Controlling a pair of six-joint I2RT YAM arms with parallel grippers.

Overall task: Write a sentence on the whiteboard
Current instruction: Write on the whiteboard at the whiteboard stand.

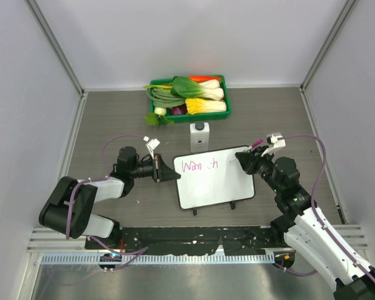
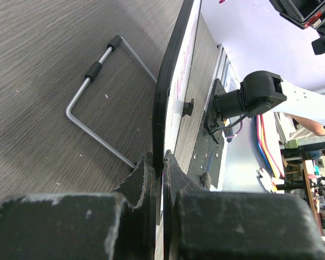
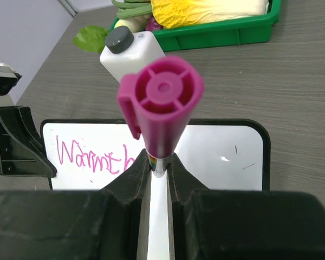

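Left gripper (image 1: pixel 166 169) pinched edge of flat white dark-rimmed whiteboard (image 1: pixel 216 186), steadying it; right gripper (image 1: pixel 245 162) clamped magenta plastic marker (image 3: pixel 161 103), tip apparently near pink cursive sentence (image 1: pixel 200 165).

You are in a robotics lab cell. Evidence: plain white panel walls (image 1: pixel 175 37) on aluminium posts (image 1: pixel 55 47) box in a wood-grain table (image 1: pixel 112 119) on the left, right and far sides. The left arm (image 1: pixel 81 200) and right arm (image 1: pixel 312 231) stand on a black plate (image 1: pixel 194 236) at the near edge, trailing purple cables (image 1: pixel 324 159). The left wrist view shows cluttered shelving (image 2: pixel 309 162) beyond the cell.
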